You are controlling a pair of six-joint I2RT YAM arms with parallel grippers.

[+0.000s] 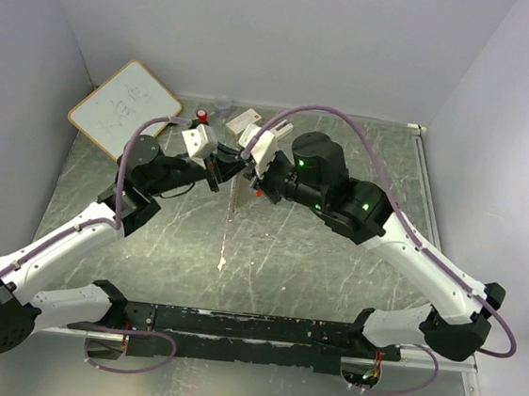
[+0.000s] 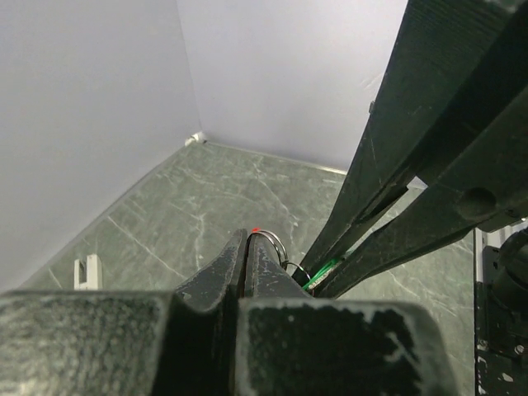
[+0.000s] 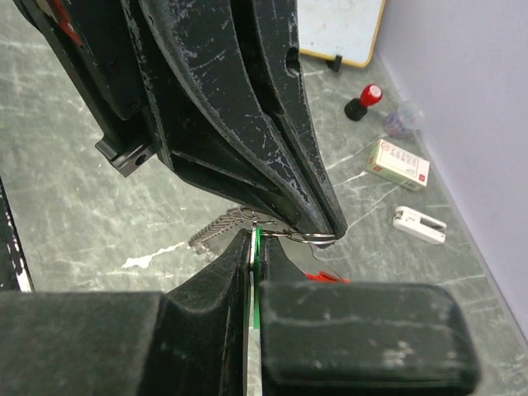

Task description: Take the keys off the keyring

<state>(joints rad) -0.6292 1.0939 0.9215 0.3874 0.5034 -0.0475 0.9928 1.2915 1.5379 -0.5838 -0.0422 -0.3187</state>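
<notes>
Both grippers meet above the middle of the table. My left gripper (image 1: 223, 167) (image 2: 245, 238) is shut on the thin silvery keyring (image 2: 279, 244), which also shows in the right wrist view (image 3: 309, 238) pinched at the left fingertips (image 3: 323, 216). My right gripper (image 1: 256, 174) (image 3: 254, 236) is shut on the green key (image 3: 256, 252), seen edge-on between its jaws; it also shows in the left wrist view (image 2: 323, 273). The red key (image 3: 332, 277) hangs just beside it, partly hidden. A silvery metal key (image 3: 216, 230) (image 1: 233, 199) dangles from the ring.
A whiteboard (image 1: 124, 108) leans at the back left. A red-and-black cylinder (image 1: 202, 114) (image 3: 365, 99), a clear cup (image 1: 222, 105) and white rectangular blocks (image 1: 242, 120) (image 3: 398, 162) (image 3: 419, 224) lie along the back wall. White walls enclose the table.
</notes>
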